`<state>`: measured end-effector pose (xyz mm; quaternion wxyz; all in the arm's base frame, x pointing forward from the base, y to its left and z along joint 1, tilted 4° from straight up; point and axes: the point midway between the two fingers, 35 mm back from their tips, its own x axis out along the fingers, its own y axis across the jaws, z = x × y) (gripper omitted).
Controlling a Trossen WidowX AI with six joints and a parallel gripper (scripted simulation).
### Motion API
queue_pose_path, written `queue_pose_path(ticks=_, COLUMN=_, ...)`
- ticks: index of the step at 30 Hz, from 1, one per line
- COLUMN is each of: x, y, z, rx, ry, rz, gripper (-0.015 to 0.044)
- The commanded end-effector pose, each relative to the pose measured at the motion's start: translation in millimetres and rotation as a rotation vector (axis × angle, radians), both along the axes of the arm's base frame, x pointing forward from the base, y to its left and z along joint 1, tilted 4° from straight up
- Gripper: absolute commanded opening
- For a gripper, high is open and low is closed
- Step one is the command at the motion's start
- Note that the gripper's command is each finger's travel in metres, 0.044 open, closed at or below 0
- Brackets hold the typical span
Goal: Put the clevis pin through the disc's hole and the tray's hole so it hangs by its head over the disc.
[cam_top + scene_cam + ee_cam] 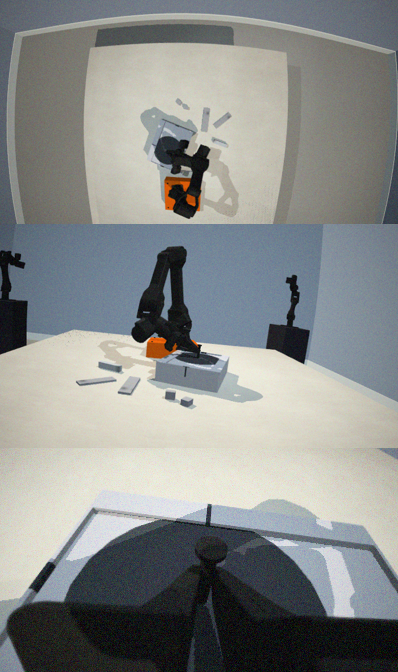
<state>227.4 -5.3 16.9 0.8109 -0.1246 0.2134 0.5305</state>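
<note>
The black arm bends high at its elbow, its gripper (pixel 169 153) (pixel 199 356) (pixel 205 573) slanting down, fingers closed on something slim

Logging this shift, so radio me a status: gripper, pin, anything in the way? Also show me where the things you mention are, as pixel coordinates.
Gripper (pixel 169 152) (pixel 199 354) (pixel 205 573) shut on pin (pixel 199 348) (pixel 211 549). Pin head-up over disc (pixel 165 150) (pixel 212 360) (pixel 135 568); hole entry unclear. No obstruction seen around pin.

My matte black, chunky-jointed arm (pixel 200 169) (pixel 176 284) ends in a black pincer (pixel 199 354) (pixel 205 573) with tapering fingers.
</note>
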Motion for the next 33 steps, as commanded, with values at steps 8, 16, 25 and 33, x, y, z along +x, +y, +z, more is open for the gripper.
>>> queue_pose_path(ticks=8, x=0, y=0, z=0, rx=0.000, ry=-0.001, rz=0.000, gripper=0.0026)
queue_pose_path(ticks=16, x=0, y=0, z=0, rx=0.000, ry=-0.001, rz=0.000, gripper=0.0160)
queue_pose_path(ticks=25, x=1, y=0, z=18, rx=0.008, ry=0.001, rz=-0.001, gripper=0.0160)
queue_pose_path(ticks=33, x=-1, y=-5, z=18, rx=0.005, ry=0.008, rz=-0.002, gripper=0.0212)
